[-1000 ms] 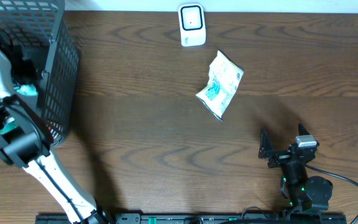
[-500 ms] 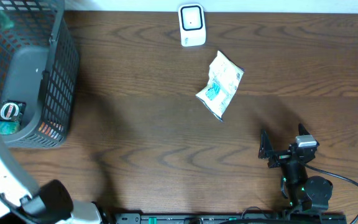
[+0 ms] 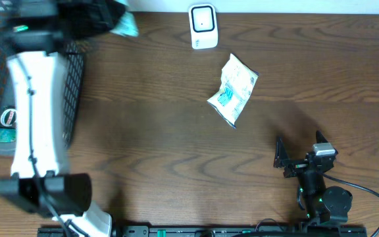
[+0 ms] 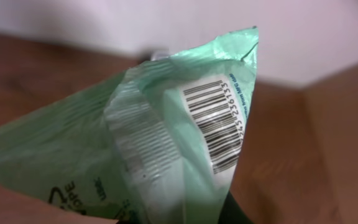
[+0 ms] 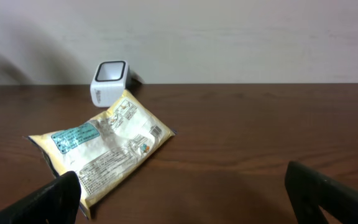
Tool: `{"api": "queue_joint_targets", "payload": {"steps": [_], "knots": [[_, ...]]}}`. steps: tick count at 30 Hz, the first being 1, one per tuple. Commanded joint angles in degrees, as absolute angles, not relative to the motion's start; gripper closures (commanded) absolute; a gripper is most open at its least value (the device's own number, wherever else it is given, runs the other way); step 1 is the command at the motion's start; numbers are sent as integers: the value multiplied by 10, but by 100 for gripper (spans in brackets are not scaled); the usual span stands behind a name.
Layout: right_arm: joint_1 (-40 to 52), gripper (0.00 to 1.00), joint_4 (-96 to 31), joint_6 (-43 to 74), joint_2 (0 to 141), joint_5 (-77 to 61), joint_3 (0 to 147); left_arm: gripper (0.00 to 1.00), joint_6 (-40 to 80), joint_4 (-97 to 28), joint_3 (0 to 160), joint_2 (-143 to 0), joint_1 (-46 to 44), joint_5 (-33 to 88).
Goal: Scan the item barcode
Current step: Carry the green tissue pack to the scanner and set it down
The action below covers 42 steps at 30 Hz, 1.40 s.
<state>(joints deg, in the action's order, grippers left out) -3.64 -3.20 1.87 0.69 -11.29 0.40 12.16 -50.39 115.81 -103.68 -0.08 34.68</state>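
Your left gripper (image 3: 112,18) was clamped shut on one end of the green packet (image 3: 126,26). The packet stuck out from the fingers on the side toward the scanner (image 3: 202,27), over the far part of the table (image 3: 150,145), just beside the basket (image 3: 74,79). In the left wrist view it filled the frame straight ahead of the fingers, and its barcode (image 4: 216,124) faced the camera beside the crimped seam. The scanner stood apart from the packet, further to the right along the far edge. Your right gripper (image 3: 301,153) sat at the near side with its jaws spread wide and held nothing. The white packet (image 5: 104,152) lay ahead of it, in front of the scanner.
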Motion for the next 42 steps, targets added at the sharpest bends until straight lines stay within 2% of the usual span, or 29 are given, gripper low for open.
{"api": "queue_joint_targets", "payload": {"steps": [1, 6, 19, 25, 31, 42], "knots": [[-40, 1, -35, 12, 4, -111, 4, 92, 102, -526, 1154, -1076, -69, 247], [-40, 1, -35, 12, 4, -111, 4, 92, 117, -547, 1153, -1153, -154, 168], [-40, 1, -35, 12, 4, -111, 4, 92, 289, -533, 1153, -1304, -300, 175], [-40, 1, -35, 12, 4, -111, 4, 92, 294, -489, 1153, -1317, -356, 152], [-40, 1, -35, 12, 4, -111, 4, 92, 292, -488, 1154, -1313, -355, 54], [-40, 1, -35, 12, 4, -111, 4, 92, 293, -525, 1153, -1314, -297, 45]]}}
